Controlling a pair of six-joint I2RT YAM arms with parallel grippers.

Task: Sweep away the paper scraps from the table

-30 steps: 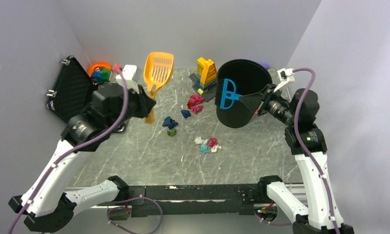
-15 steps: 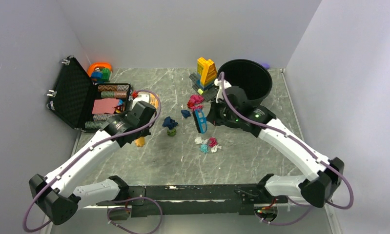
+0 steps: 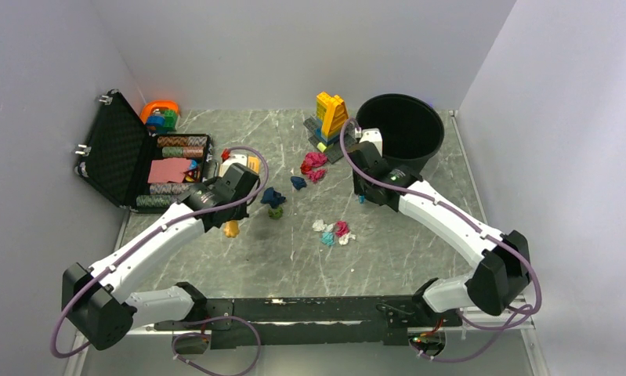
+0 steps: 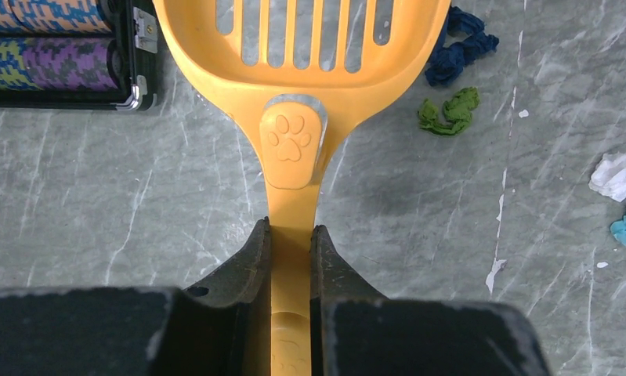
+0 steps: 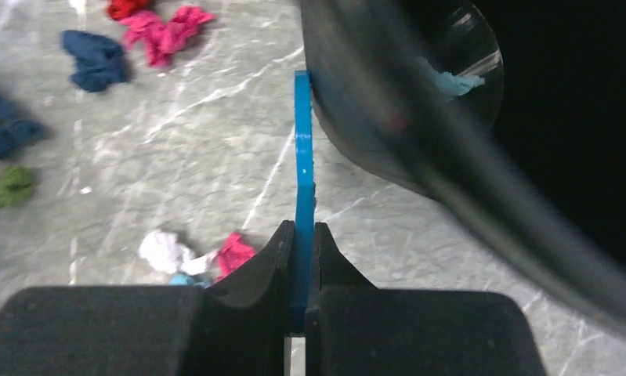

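Observation:
The paper scraps lie mid-table (image 3: 294, 266): pink and red wads (image 3: 314, 164), two dark blue wads (image 3: 273, 196), a green wad (image 3: 276, 211), and a white, teal and pink cluster (image 3: 333, 232). My left gripper (image 4: 291, 235) is shut on the handle of an orange slotted scoop (image 4: 298, 47), held low, left of the dark blue (image 4: 458, 47) and green (image 4: 449, 113) wads. My right gripper (image 5: 299, 235) is shut on a thin blue tool (image 5: 303, 157), seen edge-on, beside the black bucket (image 5: 450, 157). The white and pink wads (image 5: 235, 252) lie just left of its fingers.
An open black foam-lined case (image 3: 121, 149) with striped poker chips (image 4: 59, 47) stands at the left. A yellow-orange brick build (image 3: 331, 116) and the black bucket (image 3: 399, 129) stand at the back. A black rail (image 3: 294, 309) runs along the near edge.
My left arm has brought the scoop down from the back to the table left of the scraps. My right arm has swung the blue tool down from in front of the bucket to beside it.

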